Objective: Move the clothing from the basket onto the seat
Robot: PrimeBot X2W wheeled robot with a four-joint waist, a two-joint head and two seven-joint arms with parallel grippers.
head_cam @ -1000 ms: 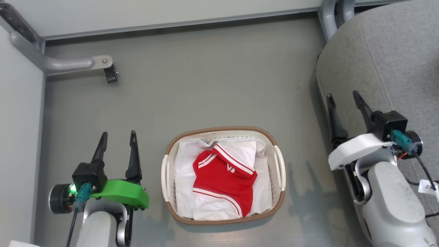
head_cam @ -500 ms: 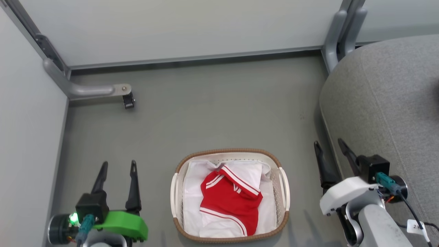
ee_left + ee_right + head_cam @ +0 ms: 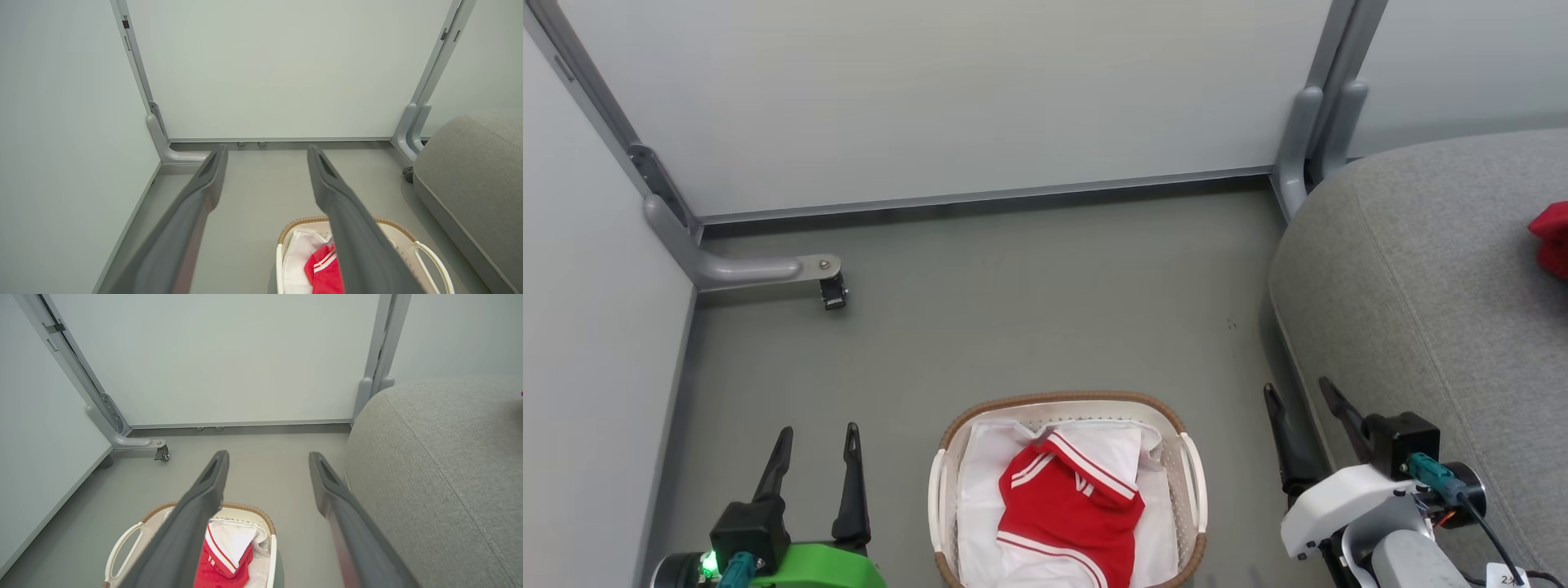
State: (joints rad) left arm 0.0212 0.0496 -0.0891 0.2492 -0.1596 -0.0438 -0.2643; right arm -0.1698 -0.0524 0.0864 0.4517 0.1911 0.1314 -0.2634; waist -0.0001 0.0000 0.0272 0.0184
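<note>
Clothing [image 3: 1068, 523]: red garment w/ white panel + striped trim, crumpled in basket, atop white liner sheet [image 3: 976, 498]; untouched, not lifted.
Basket [image 3: 1058, 399]: on floor [image 3: 1013, 327], btw the two hands; near seat, strip of floor btw.
Seat [image 3: 1413, 294]: grey cushion, right of basket; red scrap [image 3: 1553, 237] on it at pic edge.
Left hand [image 3: 818, 429]: released, fingers spread wide, empty; left of basket, apart from it.
Right hand [image 3: 1296, 385]: released too, spread wide, empty; btw basket and seat's edge.
Change: whole head view shifted vs. a sec ago. More wall panel [image 3: 947, 98] showing, basket lower in frame. Camera tilt, not basket moving. Red scrap newly in frame, same reason. Both hands same wide spread throughout.
Meaning: no pickup started yet. Prob. one garment already across, one left to go. Next = reach down into basket, pinch red fabric, not liner.
Hidden: basket's near end + garment's lower part cut off in head view. Own fingers cover much of garment in both wrist views. Mark on red fabric too small to read. Red scrap too cropped to ID for sure. More clothing under top layer? Can't tell.
</note>
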